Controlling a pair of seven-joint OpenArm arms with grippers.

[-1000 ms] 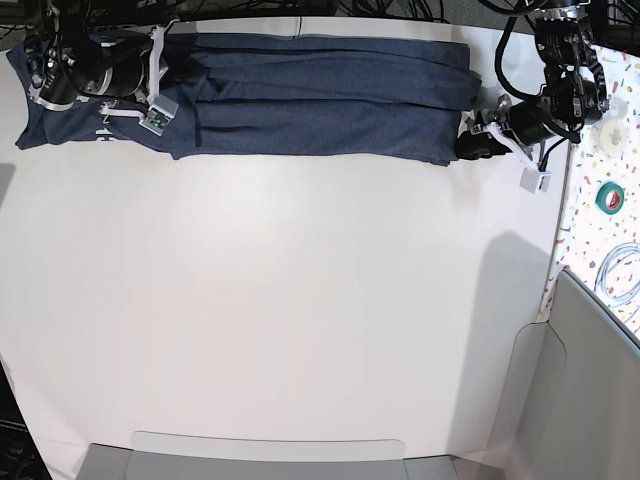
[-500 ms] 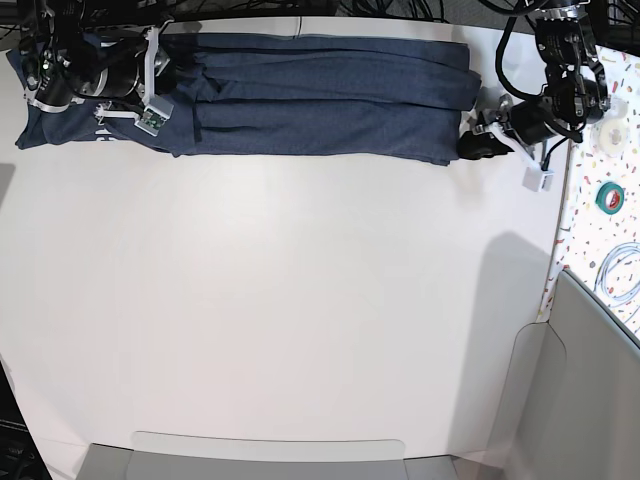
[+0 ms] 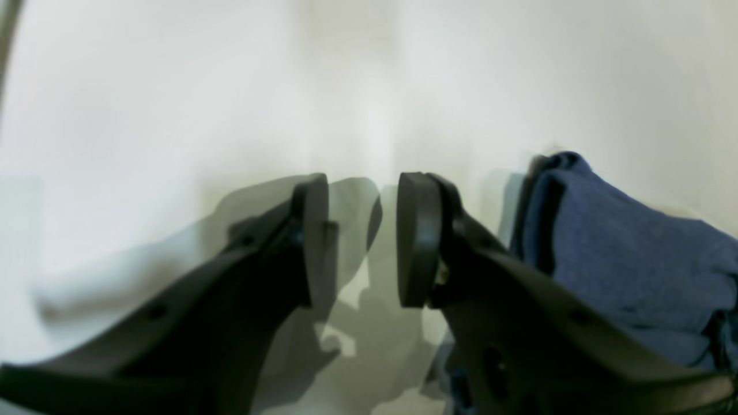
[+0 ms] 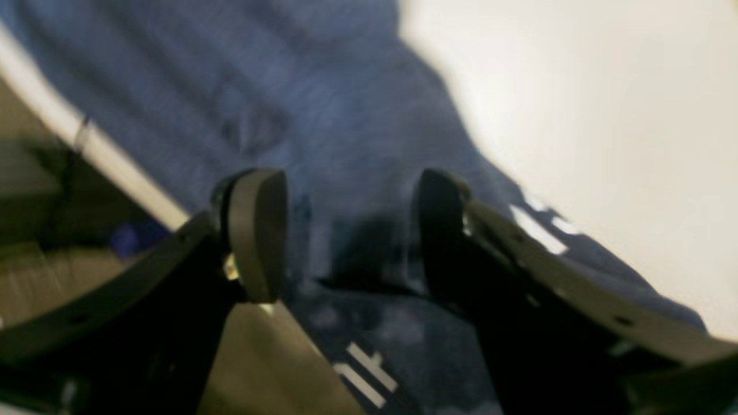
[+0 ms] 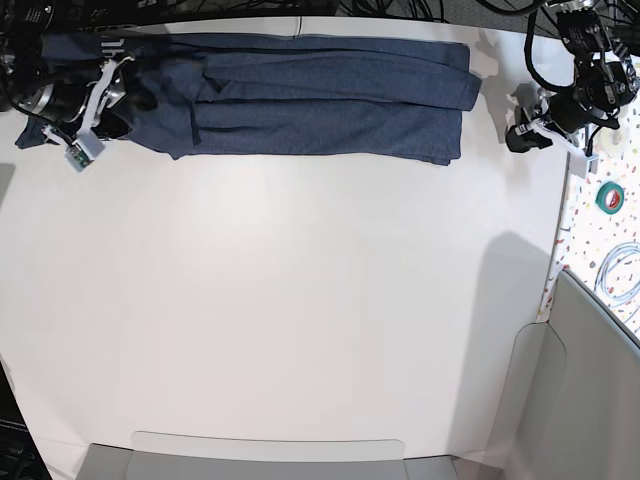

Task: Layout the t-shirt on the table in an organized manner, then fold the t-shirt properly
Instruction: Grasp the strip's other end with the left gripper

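The dark navy t-shirt (image 5: 320, 100) lies as a long folded strip along the far edge of the white table (image 5: 300, 300). At its left end my right gripper (image 5: 128, 98) stands open well above the cloth. In the right wrist view the right gripper (image 4: 346, 230) has the t-shirt (image 4: 346, 104) and its white lettering (image 4: 536, 230) beneath it, gripped by neither finger. My left gripper (image 5: 520, 135) is open and empty, off the shirt's right end. In the left wrist view the left gripper (image 3: 362, 236) hovers over bare table (image 3: 173, 86), with the t-shirt (image 3: 634, 259) to its right.
A speckled surface runs along the right side with a green tape roll (image 5: 611, 196) and a white cable coil (image 5: 620, 275). A grey panel (image 5: 590, 400) stands at the bottom right, and a pale tray edge (image 5: 270, 450) lies along the front.
My right gripper has opened, let go of the shirt and drawn back to the left. My left gripper has pulled away to the right, off the shirt's end.
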